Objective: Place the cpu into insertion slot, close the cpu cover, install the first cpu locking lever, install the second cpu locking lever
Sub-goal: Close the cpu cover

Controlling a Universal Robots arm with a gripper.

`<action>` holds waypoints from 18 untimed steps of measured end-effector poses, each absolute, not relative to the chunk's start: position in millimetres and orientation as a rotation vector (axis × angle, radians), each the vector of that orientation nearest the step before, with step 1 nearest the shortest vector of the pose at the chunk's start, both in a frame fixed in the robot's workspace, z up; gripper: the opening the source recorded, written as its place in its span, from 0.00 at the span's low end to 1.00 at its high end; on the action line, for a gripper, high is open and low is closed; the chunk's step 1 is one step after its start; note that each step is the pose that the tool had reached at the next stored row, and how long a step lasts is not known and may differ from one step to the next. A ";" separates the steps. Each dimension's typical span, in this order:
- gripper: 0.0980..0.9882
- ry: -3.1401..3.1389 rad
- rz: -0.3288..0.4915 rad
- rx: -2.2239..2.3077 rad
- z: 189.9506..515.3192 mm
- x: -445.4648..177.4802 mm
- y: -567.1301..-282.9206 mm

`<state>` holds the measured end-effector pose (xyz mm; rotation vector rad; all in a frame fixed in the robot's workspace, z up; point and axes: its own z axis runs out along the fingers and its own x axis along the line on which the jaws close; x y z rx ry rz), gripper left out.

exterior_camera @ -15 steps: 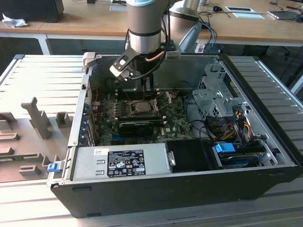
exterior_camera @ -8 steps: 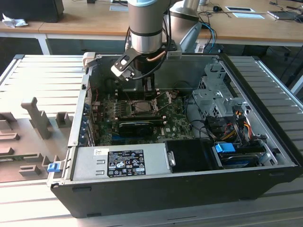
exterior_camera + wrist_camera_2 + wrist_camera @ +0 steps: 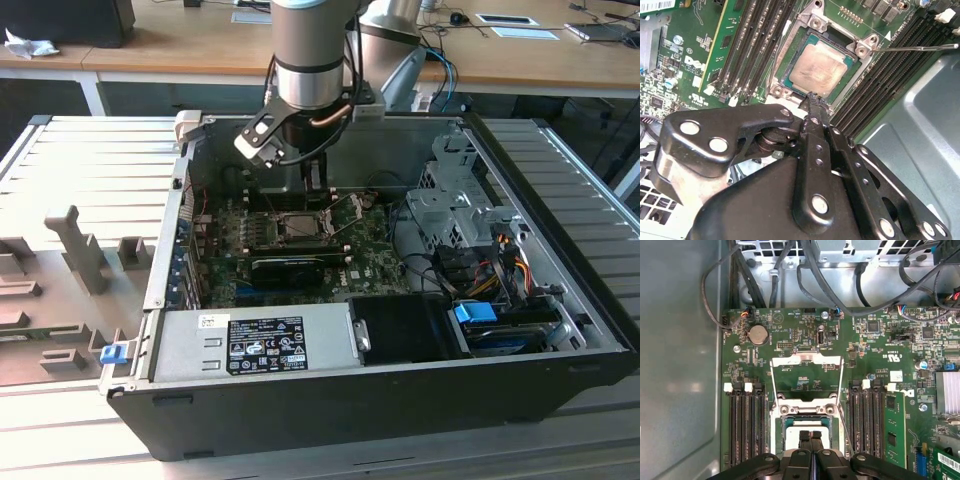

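cpu (image 3: 817, 67): lies flat in the insertion slot (image 3: 785, 57), dull metal top facing up. It is square, so it has no long axis. Its edges run parallel to the slot frame and to the memory slots (image 3: 752, 45) on either side.

Insertion slot: on the motherboard (image 3: 370, 245) inside the open computer case (image 3: 350, 400), nearer the case's far wall in the exterior view.

cpu cover (image 3: 806, 360): swung open and off the slot. Green board shows through its square window in the first wrist view.

Locking lever (image 3: 915, 48): thin wire rod, unlatched, angling away from one corner of the slot frame over the memory slots.

End effector (image 3: 812, 98): fingers pressed together with nothing between them. The tips hang over the slot's edge, just beside the cpu; I cannot tell whether they touch it.

Containers: the case rests on the ribbed metal desk (image 3: 90, 160) with its open side up. It holds the motherboard, a power supply (image 3: 250, 340) along the near wall, and a drive cage (image 3: 450, 200) with cable bundles on the exterior view's right. One memory slot carries a green module (image 3: 892, 425); those next to the insertion slot look empty.
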<state>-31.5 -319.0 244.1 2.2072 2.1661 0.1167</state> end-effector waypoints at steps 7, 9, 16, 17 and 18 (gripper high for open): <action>0.01 2.166 0.117 2.207 244.1 -28.2 -319.0; 0.01 2.166 0.116 2.207 245.4 -28.2 -319.0; 0.01 2.166 0.117 2.207 252.4 -26.4 -319.0; 0.01 2.166 0.116 2.207 252.5 -25.0 -319.0; 0.01 2.166 0.116 2.207 253.3 -25.0 -319.0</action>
